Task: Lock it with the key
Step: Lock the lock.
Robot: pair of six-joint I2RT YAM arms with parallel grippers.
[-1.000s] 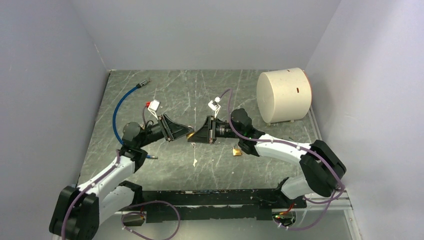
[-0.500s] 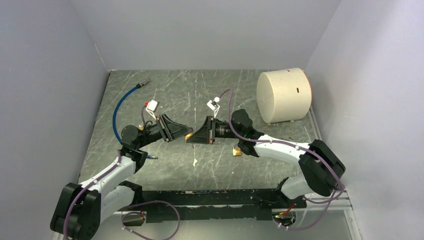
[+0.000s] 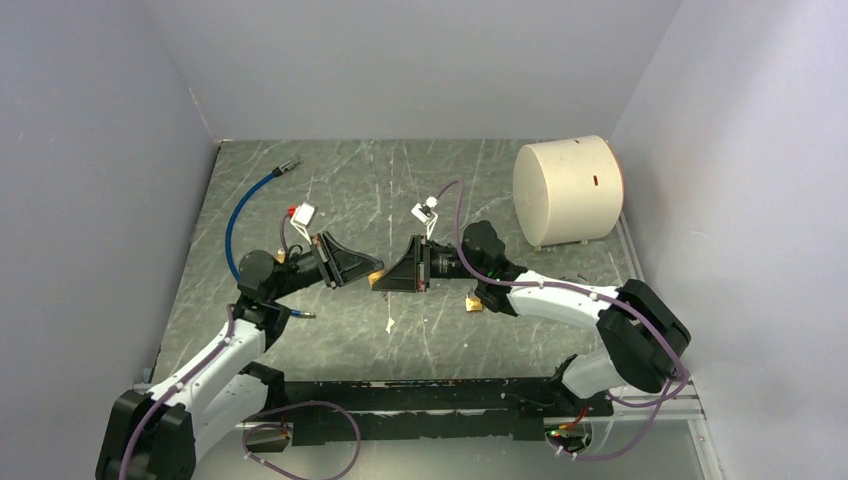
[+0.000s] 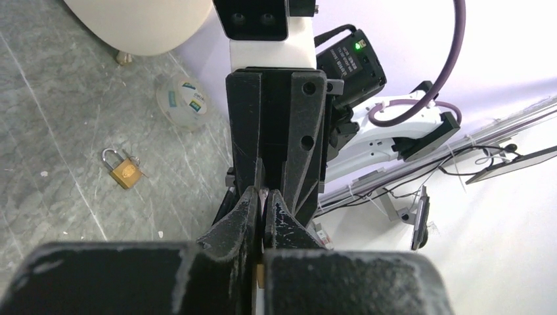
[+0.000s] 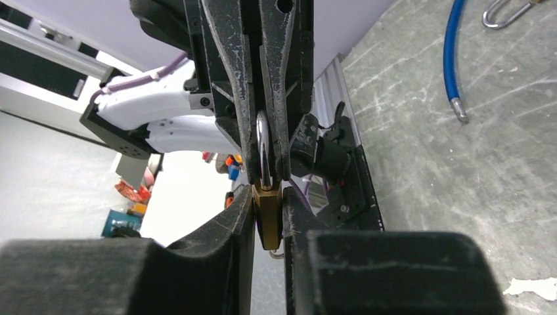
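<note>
The right pincer [image 5: 268,197] was clamped on a brass padlock [image 5: 267,223], held above the tabletop [image 3: 350,180] well to the left of the white drum [image 3: 567,190]. The left pincer [image 4: 263,203] met it tip to tip, its jaws together on the silver head of the key [image 5: 262,147], whose end reached the padlock's top. A second padlock [image 3: 474,303] lay flat nearer the drum, and a blue hose [image 3: 238,215] lay far left of it.
</note>
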